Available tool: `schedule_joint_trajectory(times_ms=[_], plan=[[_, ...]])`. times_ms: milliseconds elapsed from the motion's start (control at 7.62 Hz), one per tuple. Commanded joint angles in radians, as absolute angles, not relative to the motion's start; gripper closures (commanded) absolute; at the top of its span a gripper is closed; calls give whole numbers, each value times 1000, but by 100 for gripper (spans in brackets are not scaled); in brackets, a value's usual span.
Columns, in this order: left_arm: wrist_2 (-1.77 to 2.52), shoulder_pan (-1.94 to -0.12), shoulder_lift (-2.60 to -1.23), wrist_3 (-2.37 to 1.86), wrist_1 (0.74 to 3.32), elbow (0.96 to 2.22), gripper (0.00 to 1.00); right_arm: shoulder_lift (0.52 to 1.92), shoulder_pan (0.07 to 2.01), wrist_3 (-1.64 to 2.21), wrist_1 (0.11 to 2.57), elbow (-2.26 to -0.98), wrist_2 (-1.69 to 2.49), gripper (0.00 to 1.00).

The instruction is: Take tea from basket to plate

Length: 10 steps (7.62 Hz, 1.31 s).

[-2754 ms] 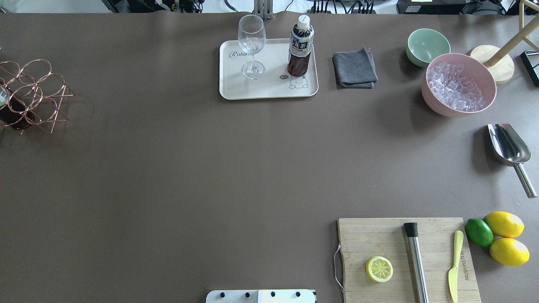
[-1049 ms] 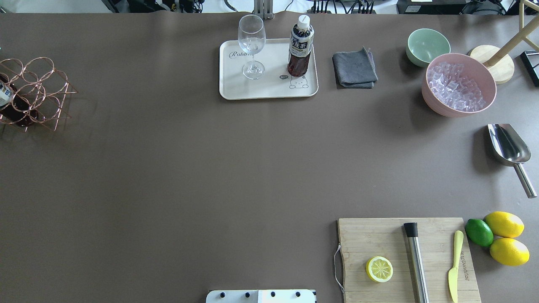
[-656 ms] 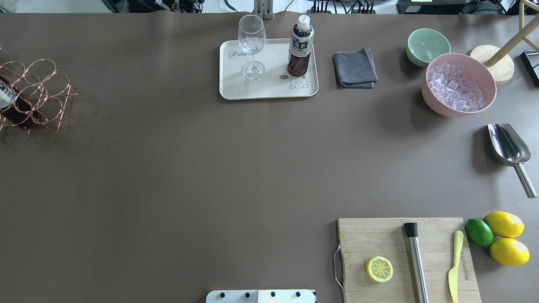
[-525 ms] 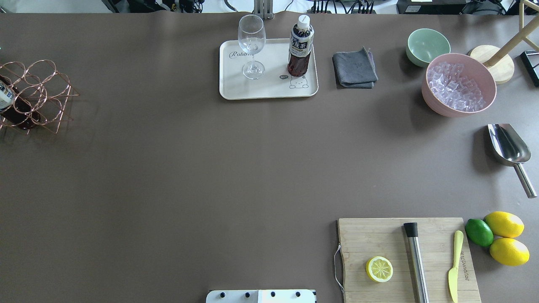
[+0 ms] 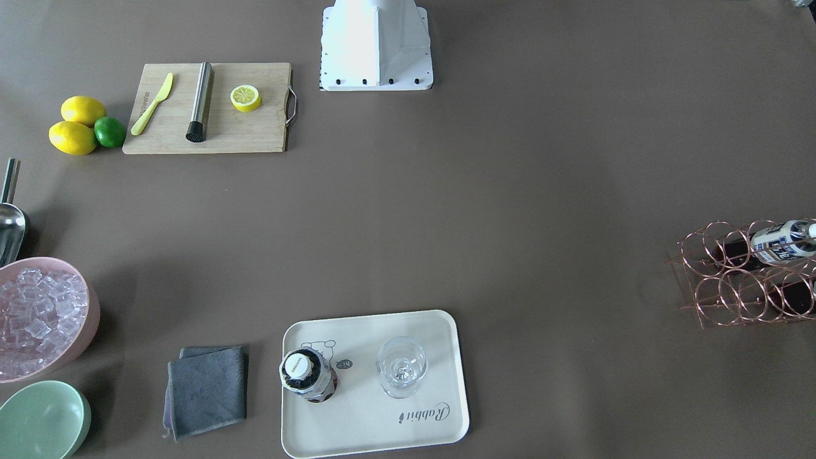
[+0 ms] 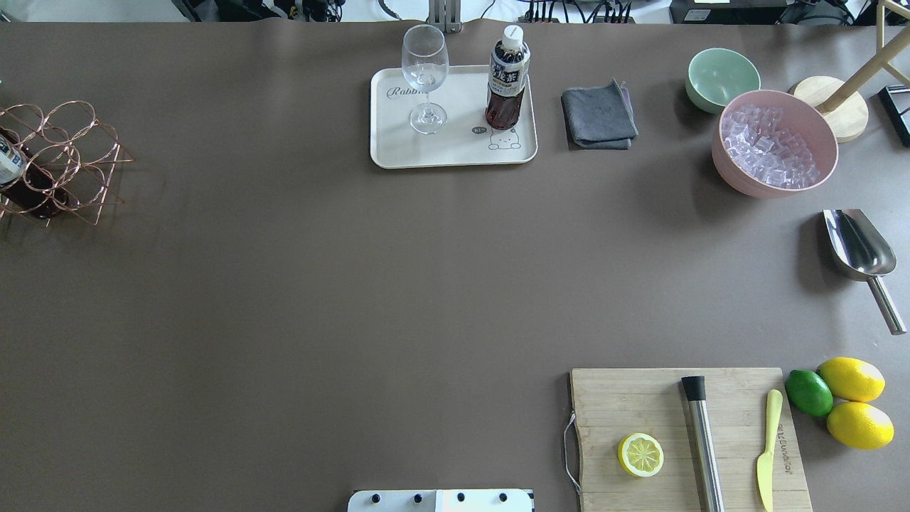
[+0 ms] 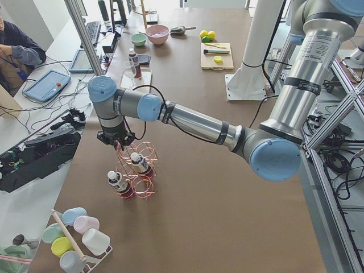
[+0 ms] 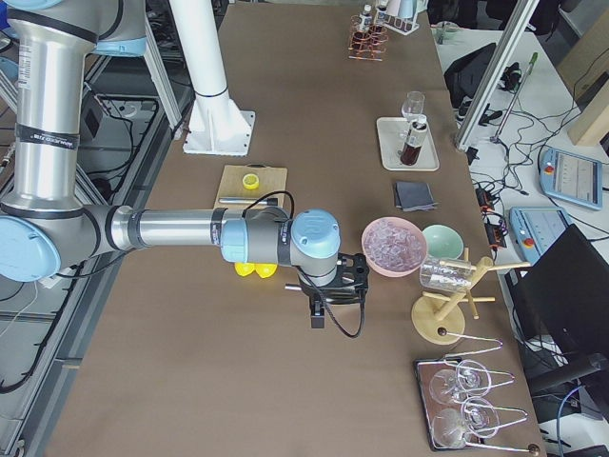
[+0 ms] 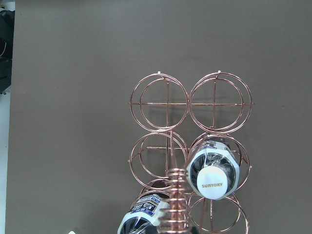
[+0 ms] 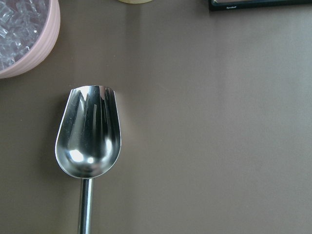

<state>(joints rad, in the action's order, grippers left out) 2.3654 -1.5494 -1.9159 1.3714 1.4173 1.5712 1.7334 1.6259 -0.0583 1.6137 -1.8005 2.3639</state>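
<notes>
Tea bottle (image 6: 507, 78), clear plastic with white cap, stands upright on cream rectangular tray (image 6: 455, 153) at far edge of table (image 6: 284, 299). Two like bottles (image 9: 213, 170) stand in copper wire basket (image 6: 78, 142) at table's left end. Left fingers (image 7: 118, 145) pressed. Right fingers (image 8: 317, 314): spread or pressed, cannot tell.

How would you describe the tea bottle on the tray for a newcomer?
On the brown table, find the cream rectangular tray with a cartoon bear, opposite the white robot base. Beside a clear stemmed glass on it stands a clear plastic bottle of dark brown tea. It stands upright, as do the other bottles in the copper wire rack.
</notes>
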Motion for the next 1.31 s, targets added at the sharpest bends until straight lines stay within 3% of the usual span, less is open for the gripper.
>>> schedule_joint_trajectory(times_ms=[0, 131, 262, 918, 1180], plan=[[2365, -1551, -1916, 1368, 1416, 1577, 100, 1733, 1626, -58, 1614, -1801, 2364, 0], [2365, -1549, -1916, 1365, 1414, 1577, 17, 1733, 1626, -58, 1614, -1801, 2364, 0], [2365, -1551, -1916, 1364, 1411, 1580, 1, 1733, 1628, -58, 1614, -1801, 2364, 0], [2374, -1586, -1916, 1295, 1292, 1610, 1, 1733, 1629, -58, 1614, -1801, 2364, 0], [2378, -1611, -1820, 1145, 1233, 1678, 1, 1733, 1629, -60, 1614, -1802, 2365, 0]])
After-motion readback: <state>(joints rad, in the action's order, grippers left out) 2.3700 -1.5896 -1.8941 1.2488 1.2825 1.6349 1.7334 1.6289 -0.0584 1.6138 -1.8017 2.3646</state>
